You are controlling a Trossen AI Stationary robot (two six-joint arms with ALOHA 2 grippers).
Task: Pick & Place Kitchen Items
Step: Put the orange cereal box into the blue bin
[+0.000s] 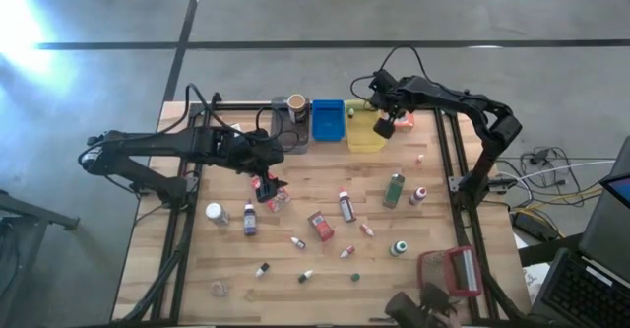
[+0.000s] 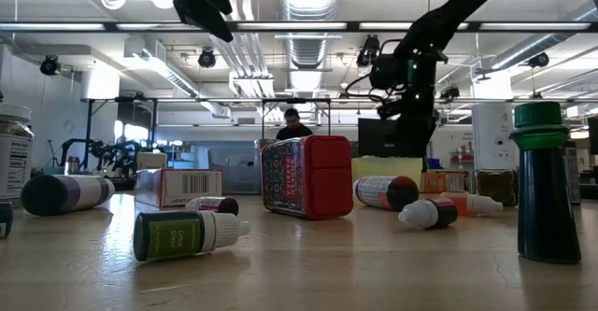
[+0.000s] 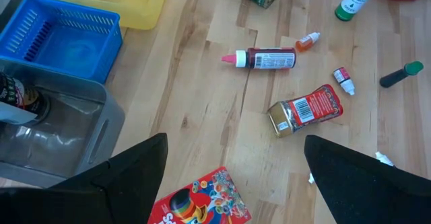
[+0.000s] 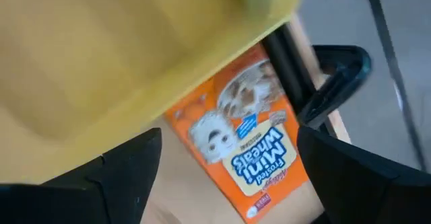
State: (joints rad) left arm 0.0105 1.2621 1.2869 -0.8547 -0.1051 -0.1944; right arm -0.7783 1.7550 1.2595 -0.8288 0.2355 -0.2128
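Desk: light wood planks, black frame rails along both sides.
Bins: grey bin, blue bin and yellow bin in a row at the far edge; a jar stands in the grey bin.
Left claw: spread wide, holding nothing, hanging over the desk's left-centre, directly above a red cereal box that lies flat beneath it.
Right claw: spread wide, holding nothing, at the yellow bin's right edge, above an orange cereal box lying just beside that bin.
Red-framed mesh object: near right corner of the desk.
Kitchen items, general: scattered over the middle and near half of the desk, well apart from each other.
Green bottle: right of centre, lying tilted.
Red packet: centre of the desk, lying flat, barcode up.
Red-label bottle: on its side, just beyond the red packet.
White-cap jar: left side, near the rail.
Small dropper bottles: several strewn along the near half.
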